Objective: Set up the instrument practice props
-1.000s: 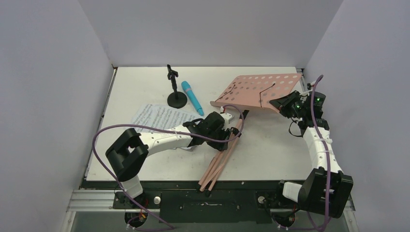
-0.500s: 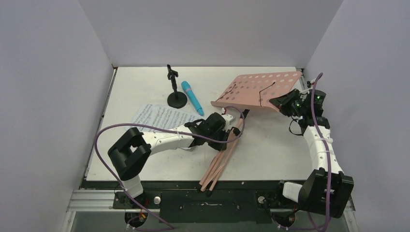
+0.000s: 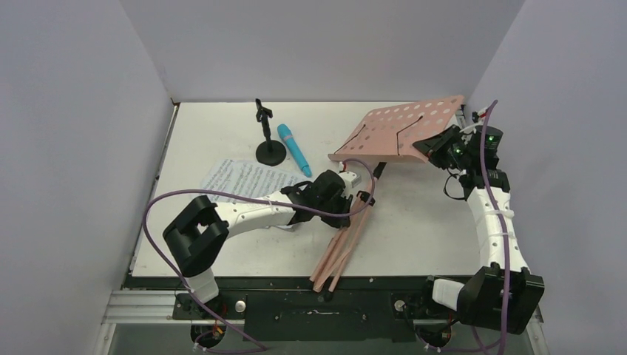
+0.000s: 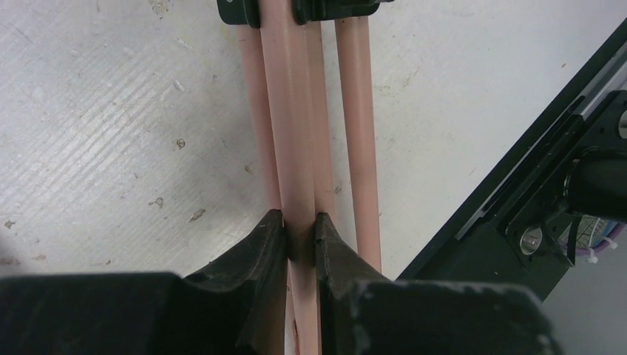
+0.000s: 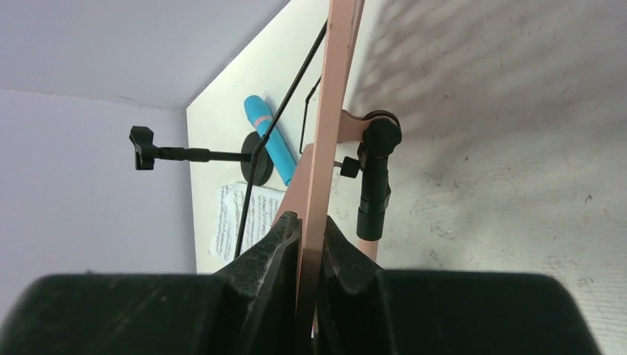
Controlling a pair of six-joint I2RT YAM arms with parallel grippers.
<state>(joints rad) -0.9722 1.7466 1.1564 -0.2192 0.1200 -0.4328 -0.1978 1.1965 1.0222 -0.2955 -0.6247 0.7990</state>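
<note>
Inside left claw (image 4: 301, 229), stand leg (image 4: 290, 111), inside right claw (image 5: 310, 229), stand desk (image 5: 339, 66)

Music stand (image 3: 384, 132): smooth matt pink tubing. Table (image 4: 111, 148): white, scuffed, speckled. Sheet music (image 3: 244, 180): paper.

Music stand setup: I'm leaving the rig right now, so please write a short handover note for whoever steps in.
Left gripper: shut on the music stand at its folded legs.
Right gripper: shut on the stand's tray edge, tray tilted up.
Sheet music and microphone lie on the table; mic stand upright.
Done: stand gripped.
Left: open legs, stand it up, place pages, mount microphone.
</note>
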